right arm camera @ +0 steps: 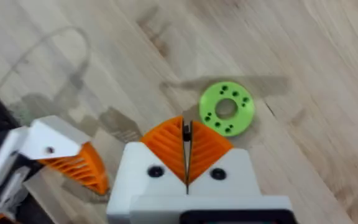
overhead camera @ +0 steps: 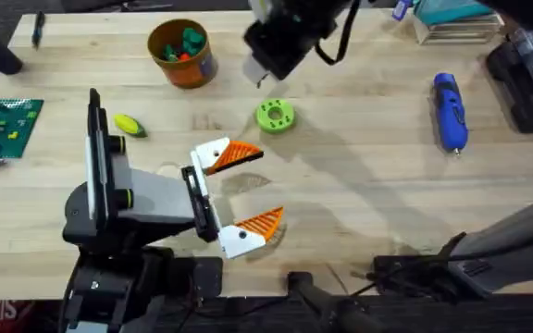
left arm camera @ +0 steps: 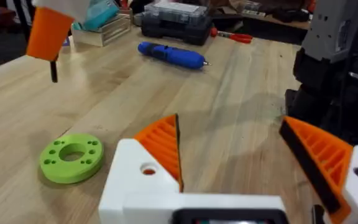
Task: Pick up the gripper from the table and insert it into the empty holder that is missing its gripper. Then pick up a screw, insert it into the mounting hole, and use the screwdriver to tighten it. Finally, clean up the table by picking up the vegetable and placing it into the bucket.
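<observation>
My left gripper (overhead camera: 257,190) (left arm camera: 229,143) stands open low over the table, pointing right. Both its white bases carry orange ribbed tips. The farther base, the holder (overhead camera: 213,153) (left arm camera: 135,180), has the orange gripper piece (overhead camera: 241,154) (left arm camera: 161,144) seated in it, and its mounting hole (left arm camera: 148,169) shows orange inside. My right gripper (right arm camera: 186,127) (left arm camera: 48,31) hangs high above the green disc (overhead camera: 275,115) (right arm camera: 227,109), shut on a thin black screw (left arm camera: 53,71) (right arm camera: 186,132). The blue screwdriver (overhead camera: 449,109) (left arm camera: 169,55) lies at the right. The yellow-green vegetable (overhead camera: 130,126) lies left; the orange bucket (overhead camera: 181,53) stands behind it.
A green brick plate (overhead camera: 3,125) lies at the left edge. A black case (overhead camera: 526,74) (left arm camera: 176,22) and a teal box (overhead camera: 452,14) sit at the back right. Bare wood spreads between the green disc and the screwdriver.
</observation>
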Controlling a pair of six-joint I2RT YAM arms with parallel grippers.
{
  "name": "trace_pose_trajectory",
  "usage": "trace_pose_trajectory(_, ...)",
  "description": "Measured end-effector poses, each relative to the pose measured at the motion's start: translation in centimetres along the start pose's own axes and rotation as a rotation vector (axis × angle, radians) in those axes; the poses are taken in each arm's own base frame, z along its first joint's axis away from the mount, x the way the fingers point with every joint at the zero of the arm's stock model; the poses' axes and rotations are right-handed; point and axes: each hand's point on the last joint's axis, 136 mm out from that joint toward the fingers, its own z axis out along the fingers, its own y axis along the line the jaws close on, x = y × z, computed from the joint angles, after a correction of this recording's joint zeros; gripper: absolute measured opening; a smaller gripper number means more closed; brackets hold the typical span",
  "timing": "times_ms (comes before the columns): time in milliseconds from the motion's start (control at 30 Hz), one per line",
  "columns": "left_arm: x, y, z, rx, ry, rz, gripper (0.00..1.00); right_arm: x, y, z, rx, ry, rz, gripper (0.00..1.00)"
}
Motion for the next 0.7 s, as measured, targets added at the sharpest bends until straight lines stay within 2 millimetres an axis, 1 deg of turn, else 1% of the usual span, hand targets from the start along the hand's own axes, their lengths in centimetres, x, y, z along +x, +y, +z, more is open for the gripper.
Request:
trace_pose_trajectory(100,0.0,0.0,0.0,0.0,0.0,0.0,0.986,-0.7,2.0,-1.0,-0.019,-0.013,-0.044,0.006)
trace_pose_trajectory(233,0.0,0.0,0.0,0.0,0.0,0.0,0.986,-1.2,4.5,-2.0,-0.045,-0.02,-0.098,0.006)
trace_pose_trajectory(433,0.0,0.0,0.0,0.0,0.001,-0.002,0.985,-0.6,8.5,-3.1,-0.089,-0.012,-0.18,0.006)
trace_pose_trajectory(600,0.1,0.0,0.0,0.001,0.002,-0.004,0.986,-0.2,12.1,-3.2,-0.131,-0.008,-0.257,0.006)
trace_pose_trajectory(700,0.1,0.0,0.0,0.001,0.002,-0.003,0.986,0.3,13.5,-3.3,-0.148,0.004,-0.286,0.006)
